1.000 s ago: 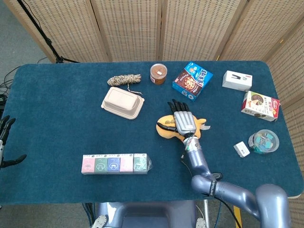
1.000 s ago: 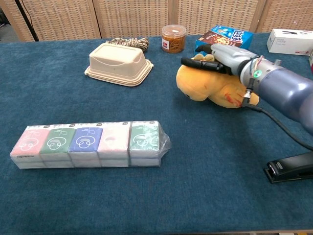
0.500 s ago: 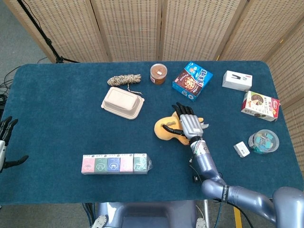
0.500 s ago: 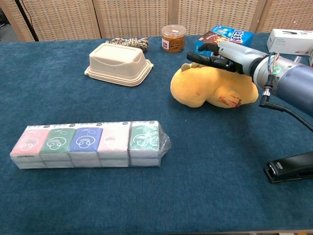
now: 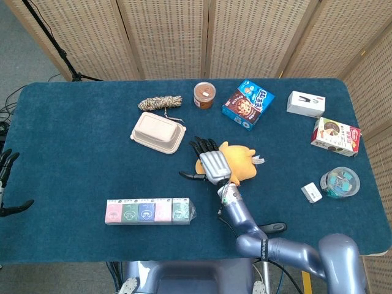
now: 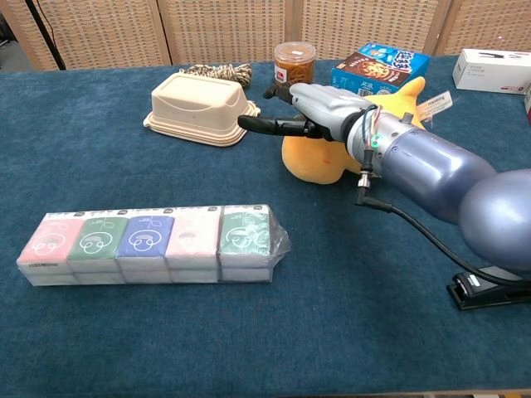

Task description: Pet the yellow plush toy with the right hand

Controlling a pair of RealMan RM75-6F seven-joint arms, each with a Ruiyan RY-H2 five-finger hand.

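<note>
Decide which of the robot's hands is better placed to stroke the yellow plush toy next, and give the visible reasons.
Right. The right hand is spread open over the yellow plush toy at mid-table. The left hand sits off the table's far left edge, well away from the toy.

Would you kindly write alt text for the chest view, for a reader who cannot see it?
The robot's right hand, fingers spread, reaches over a yellow plush toy on a blue table. A beige lidded container, a jar and a blue snack box sit behind; a wrapped row of small cartons lies in front.
</note>
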